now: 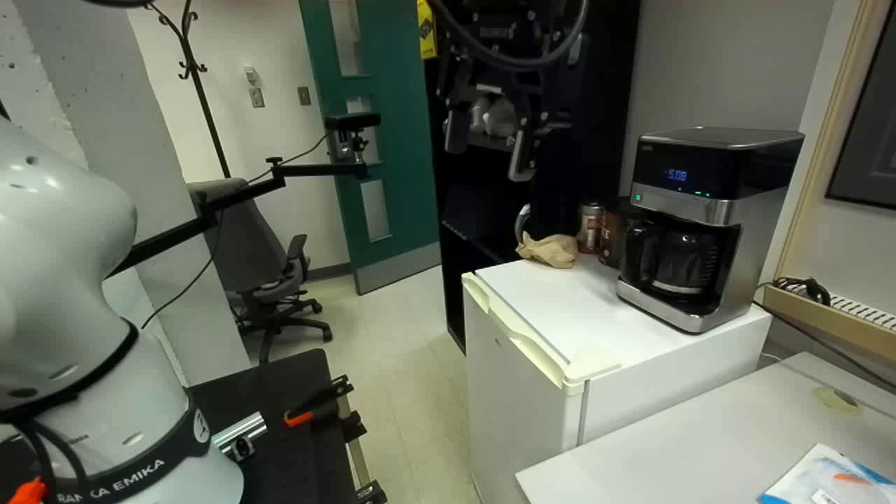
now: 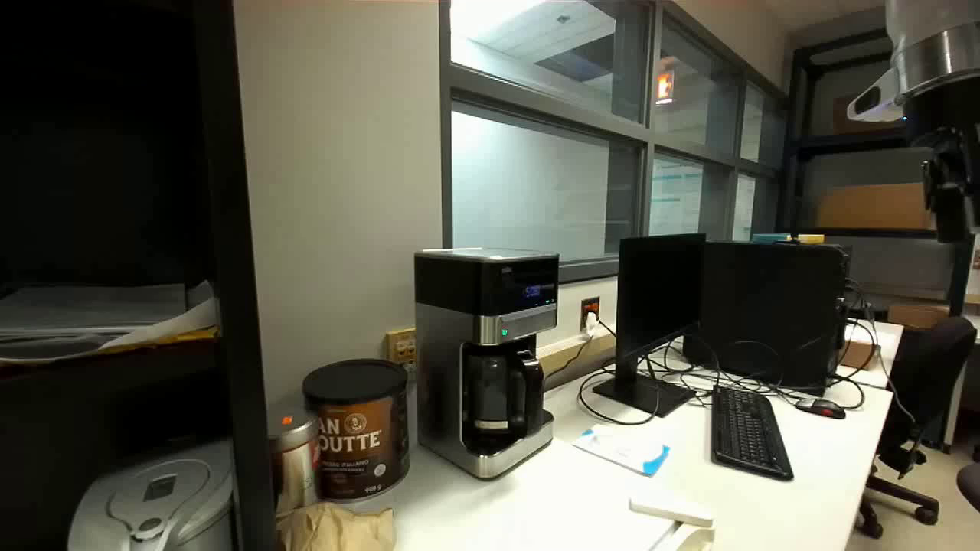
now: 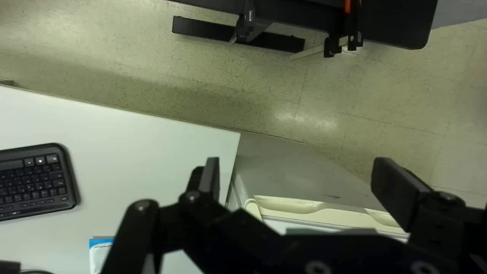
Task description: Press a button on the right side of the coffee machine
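Observation:
The coffee machine (image 1: 756, 245) stands upright on the white mini-fridge. It is a boxy black and silver machine with a dark carafe (image 1: 684, 262), a lit blue clock display and small green lights on its front. It also shows in an exterior view (image 2: 444, 352) with its front facing right. It is out of view in the wrist view. My gripper (image 1: 490, 150) hangs open and empty, well apart from the machine and higher than the fridge top. It shows at the right edge in an exterior view (image 2: 948, 199). In the wrist view its two fingers (image 3: 298, 177) are wide apart.
The mini-fridge (image 1: 532, 413) adjoins a white desk (image 1: 651, 448) with a keyboard (image 2: 750, 432), a monitor (image 2: 662, 295) and a packet (image 2: 624, 450). A coffee can (image 2: 356, 428) and a paper bag (image 1: 549, 250) stand beside the machine. A dark shelf (image 2: 237, 306) rises nearby.

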